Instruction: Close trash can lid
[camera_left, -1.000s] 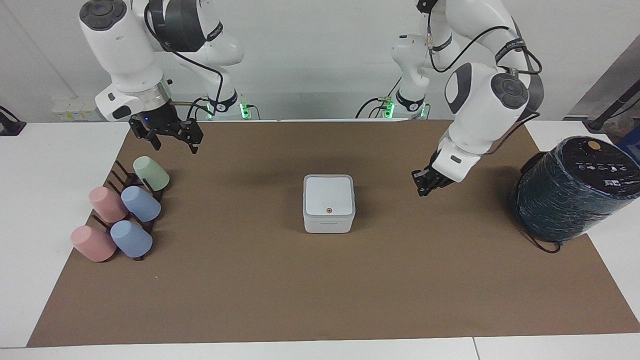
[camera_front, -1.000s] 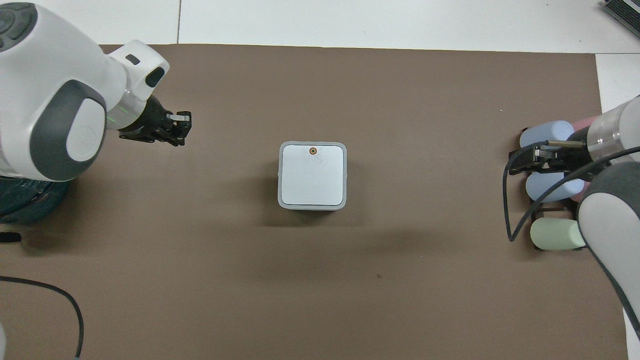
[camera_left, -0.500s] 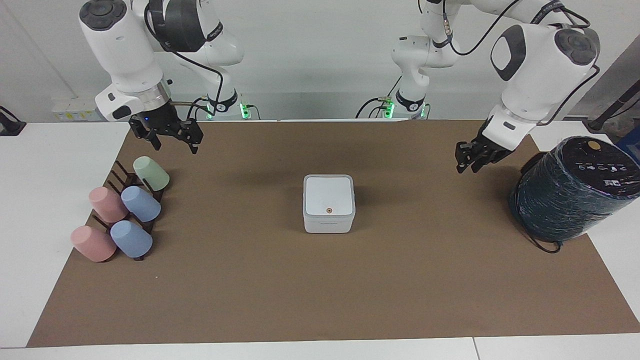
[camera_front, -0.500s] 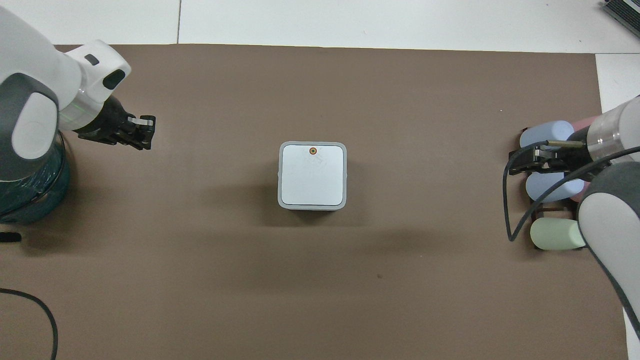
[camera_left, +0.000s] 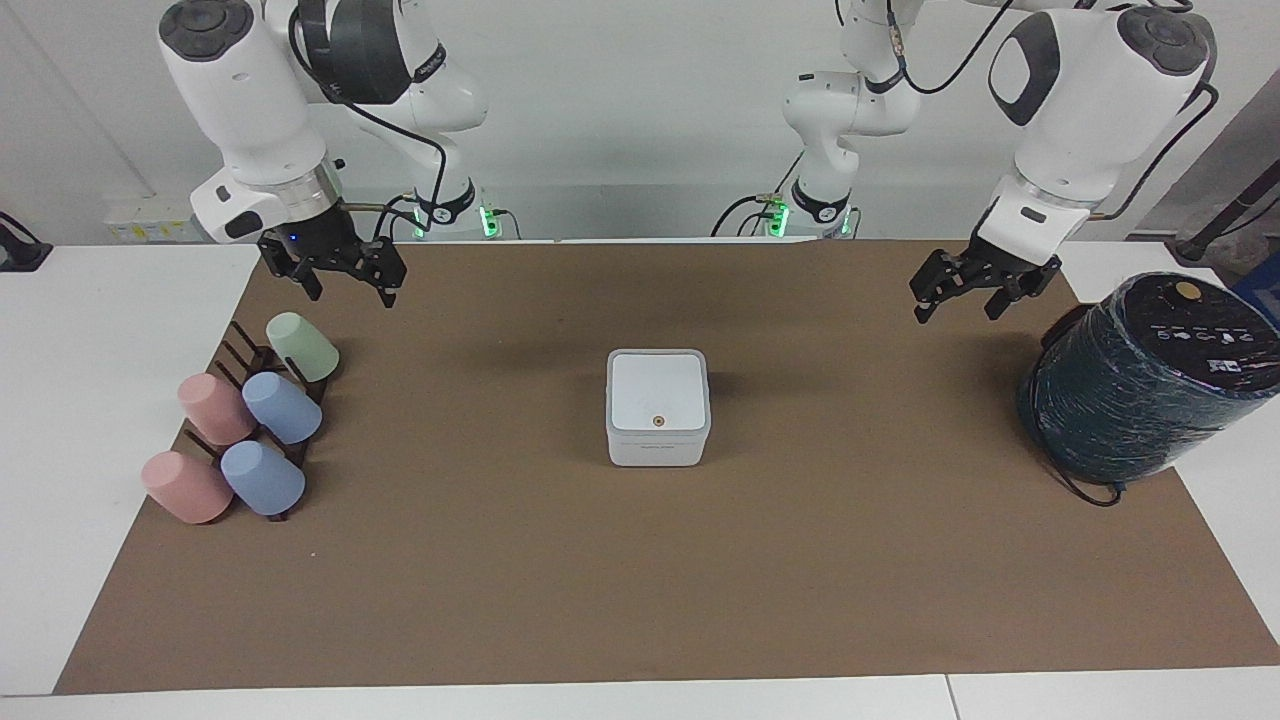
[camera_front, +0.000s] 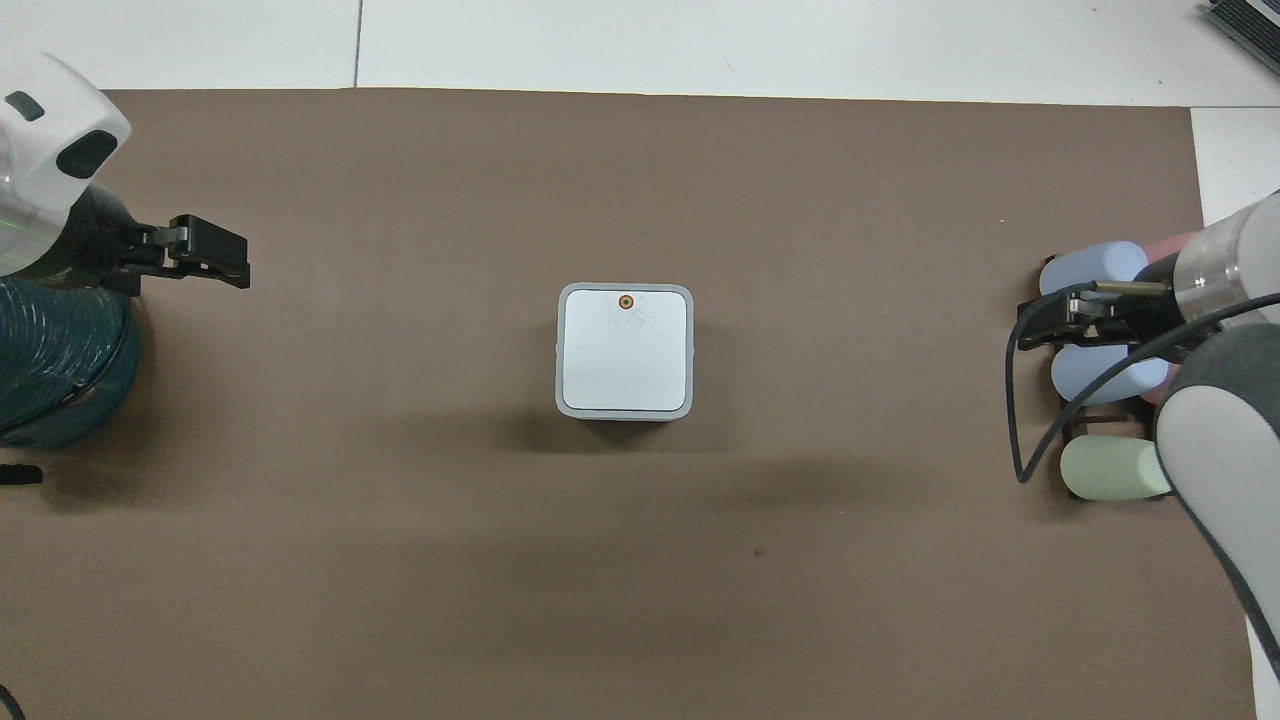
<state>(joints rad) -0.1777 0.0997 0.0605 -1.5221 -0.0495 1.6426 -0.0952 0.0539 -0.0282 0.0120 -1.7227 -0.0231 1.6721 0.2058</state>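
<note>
The trash can (camera_left: 657, 452) is a small white square box at the middle of the brown mat. Its lid (camera_left: 657, 390) lies flat and shut on it, with the orange-brown dot (camera_left: 657, 421) at the edge farther from the robots. The lid also shows in the overhead view (camera_front: 625, 350). My left gripper (camera_left: 955, 312) is open and empty, raised over the mat near the dark cylinder, well apart from the can; it also shows in the overhead view (camera_front: 235, 265). My right gripper (camera_left: 348, 295) is open and empty, waiting over the cup rack (camera_front: 1030, 325).
A large dark wrapped cylinder (camera_left: 1140, 380) stands at the left arm's end of the table. A rack of pastel cups (camera_left: 250, 420) lies at the right arm's end. The brown mat (camera_left: 640, 580) covers most of the table.
My left gripper has drawn away from the trash can toward the dark cylinder, risen, and opened its fingers. The right arm and the lid have not moved.
</note>
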